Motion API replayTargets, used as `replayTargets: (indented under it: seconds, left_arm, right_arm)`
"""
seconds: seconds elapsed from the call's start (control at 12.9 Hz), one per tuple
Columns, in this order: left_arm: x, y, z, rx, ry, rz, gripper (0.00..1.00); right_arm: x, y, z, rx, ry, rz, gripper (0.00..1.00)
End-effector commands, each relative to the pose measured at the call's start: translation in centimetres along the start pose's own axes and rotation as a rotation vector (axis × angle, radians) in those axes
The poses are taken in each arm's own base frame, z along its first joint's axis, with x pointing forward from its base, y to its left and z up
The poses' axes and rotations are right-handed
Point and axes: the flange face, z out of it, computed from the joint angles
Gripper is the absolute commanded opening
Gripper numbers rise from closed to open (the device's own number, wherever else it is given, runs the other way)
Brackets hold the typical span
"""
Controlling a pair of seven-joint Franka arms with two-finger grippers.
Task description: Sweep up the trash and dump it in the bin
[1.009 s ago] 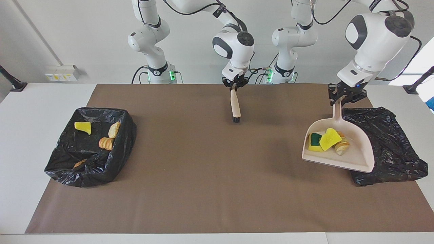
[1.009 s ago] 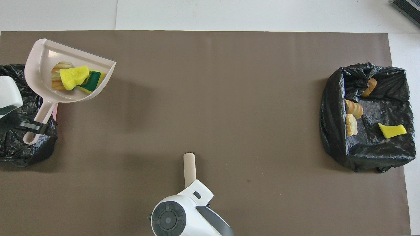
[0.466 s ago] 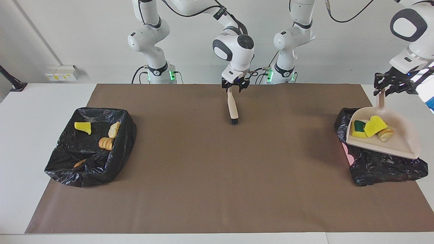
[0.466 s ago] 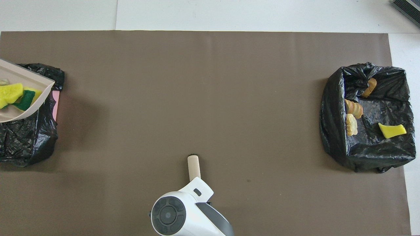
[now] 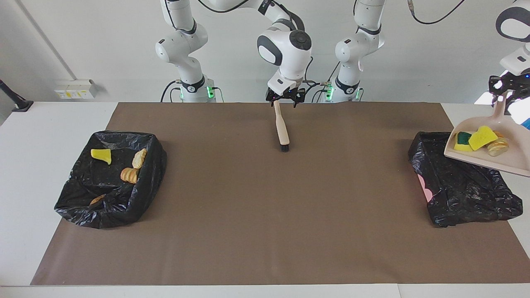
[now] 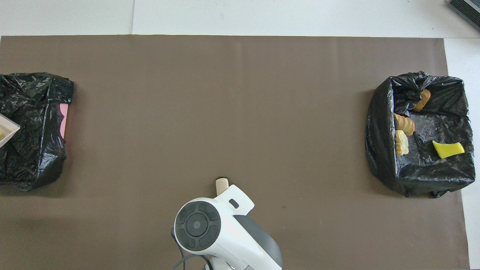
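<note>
My left gripper (image 5: 503,89) is shut on the handle of the beige dustpan (image 5: 497,161) and holds it raised over the outer edge of the black-bag-lined bin (image 5: 463,186) at the left arm's end. In the pan lies trash: a yellow sponge piece (image 5: 481,138), a green-and-yellow sponge piece (image 5: 462,140) and a bread-like lump (image 5: 498,145). In the overhead view only the pan's corner (image 6: 5,131) shows over that bin (image 6: 30,127). My right gripper (image 5: 285,98) is open and letting go of the beige brush (image 5: 281,126) over the brown mat (image 5: 265,215).
A second black-bag-lined bin (image 5: 74,207) stands at the right arm's end. It holds a yellow sponge piece (image 5: 101,154) and bread-like lumps (image 5: 129,175). It also shows in the overhead view (image 6: 378,150). A pink edge (image 5: 423,184) shows under the bag of the bin below the dustpan.
My left gripper carried the loaded dustpan up and over the bin toward the left arm's end of the table. My right gripper opened to let go of the brush.
</note>
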Motion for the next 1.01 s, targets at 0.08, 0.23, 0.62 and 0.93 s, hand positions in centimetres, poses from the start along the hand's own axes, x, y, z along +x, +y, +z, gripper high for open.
replayTargets:
  seconds: [0.08,0.23,0.62,0.93]
  left_arm:
    - [-0.6,-4.3,-0.7,0.135,-0.147,0.114,0.0]
    - [2.0,-3.8,-0.6,0.172,-0.237,0.198,0.0]
    - [6.4,-2.4,-1.6,0.272,-0.405,0.328,0.0]
    - [9.1,-1.9,-1.6,0.358,-0.527,0.386,0.0]
  right_arm:
    - [3.0,6.1,-6.6,-0.011,-0.01,-0.095,1.0]
    - [5.2,9.8,-10.1,-0.045,0.007,-0.144,1.0]
    - [10.8,21.4,-16.1,-0.021,0.031,-0.169,1.0]
    - [13.3,30.0,-18.8,-0.021,0.061,-0.134,1.0]
